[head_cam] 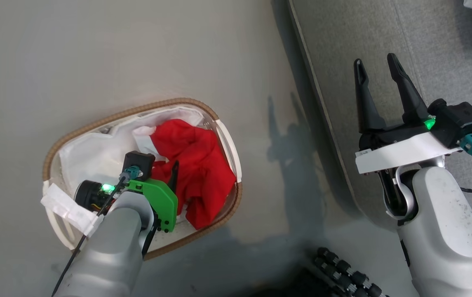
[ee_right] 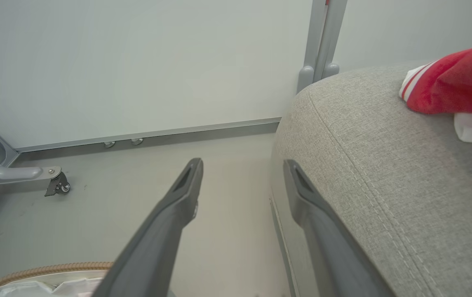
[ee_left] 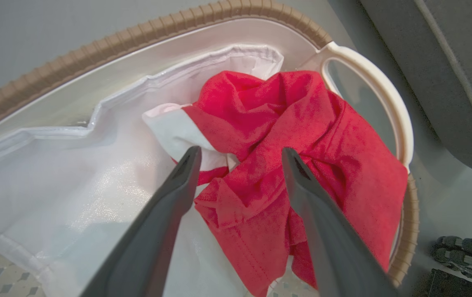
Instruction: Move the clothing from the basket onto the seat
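Two long dark fingers of the left gripper (ee_left: 240, 159) stand spread wide inside the small oval cream-white plastic basket (head_cam: 137, 109) with a brown woven rim, gripping nothing. Crumpled bright red fabric clothing (ee_left: 285, 136) lies between and just beyond their tips, on the white cloth liner (ee_left: 54, 177). The right gripper (head_cam: 375, 60) hangs spread and empty over the large grey upholstered seat (head_cam: 384, 29), well apart from another red garment with striped trim (ee_right: 454, 82) lying there.
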### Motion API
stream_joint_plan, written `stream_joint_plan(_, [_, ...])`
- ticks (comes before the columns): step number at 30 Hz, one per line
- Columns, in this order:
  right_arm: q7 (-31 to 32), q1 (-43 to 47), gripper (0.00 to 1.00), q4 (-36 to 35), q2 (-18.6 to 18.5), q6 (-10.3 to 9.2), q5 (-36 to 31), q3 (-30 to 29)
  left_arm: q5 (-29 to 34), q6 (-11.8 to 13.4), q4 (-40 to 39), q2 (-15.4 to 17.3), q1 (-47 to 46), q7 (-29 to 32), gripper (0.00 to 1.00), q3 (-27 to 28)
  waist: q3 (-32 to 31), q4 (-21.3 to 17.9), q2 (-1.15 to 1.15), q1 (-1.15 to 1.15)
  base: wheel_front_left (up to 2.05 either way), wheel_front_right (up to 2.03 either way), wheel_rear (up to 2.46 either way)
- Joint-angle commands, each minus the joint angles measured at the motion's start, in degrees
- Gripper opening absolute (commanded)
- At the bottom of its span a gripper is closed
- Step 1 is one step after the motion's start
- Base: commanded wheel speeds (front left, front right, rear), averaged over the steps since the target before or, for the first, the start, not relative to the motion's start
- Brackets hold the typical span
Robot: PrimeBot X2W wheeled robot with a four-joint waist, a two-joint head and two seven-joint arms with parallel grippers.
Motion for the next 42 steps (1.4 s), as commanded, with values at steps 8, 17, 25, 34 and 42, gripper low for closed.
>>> stream_joint_plan(8, [-0.27,-1.16,1.0,-0.95,0.27,-0.04,0.17,-0.58,4.02,-0.36,3.57,1.45,-3.42,1.76,1.0,-5.17,7.68,-3.12,0.0,-0.01,0.0,0.0,0.0])
stream_joint_plan(17, [-0.27,-1.58,1.0,-1.94,0.3,-0.04,0.16,-0.9,9.36,3.24,4.79,3.01,-7.63,2.25,1.0,-11.0,10.82,-3.04,0.0,-0.01,0.0,0.0,0.0])
stream_joint_plan(25, [-0.27,-2.47,1.0,-1.95,0.3,-0.04,0.8,-0.59,9.01,2.28,5.04,2.54,-9.13,1.84,0.0,-11.8,11.71,-2.78,0.0,-0.01,0.0,0.0,0.0])
stream_joint_plan(34, [-0.27,-2.28,1.0,-0.77,0.25,-0.04,1.18,-0.73,6.08,0.46,3.89,1.03,-5.51,0.16,0.0,-11.34,6.89,-2.08,0.0,-0.01,0.0,0.0,0.0])
stream_joint_plan(42, [-0.28,-0.16,1.0,1.41,0.2,-0.04,-0.23,-0.78,3.12,0.29,-4.08,0.62,1.78,0.0,0.0,-8.59,-1.95,0.44,0.0,-0.01,0.0,0.0,0.0])
